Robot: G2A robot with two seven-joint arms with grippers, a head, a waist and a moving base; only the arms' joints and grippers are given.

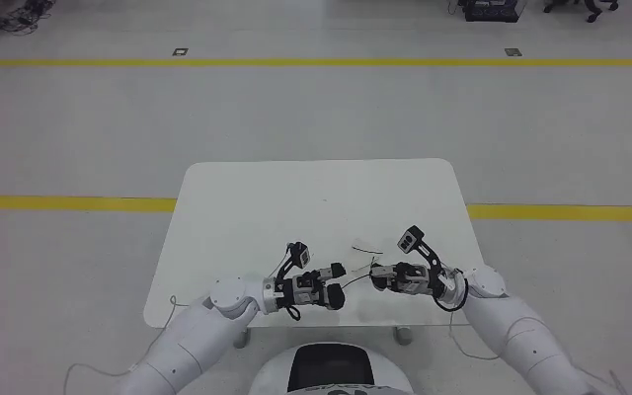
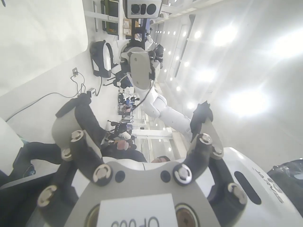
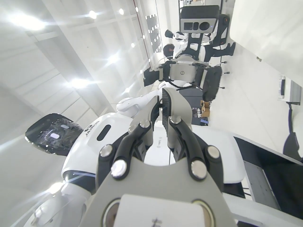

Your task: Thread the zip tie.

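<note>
Black and thin, the zip tie (image 1: 367, 250) is showing over the white table (image 1: 247, 197), just beside your right gripper (image 3: 160, 95), whose fingers are pressing nearly together; you cannot tell whether they are touching it. Your left gripper (image 2: 142, 102) is facing it, fingers spread wide.

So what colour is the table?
The table is plain white; the top view shows it best.
</note>
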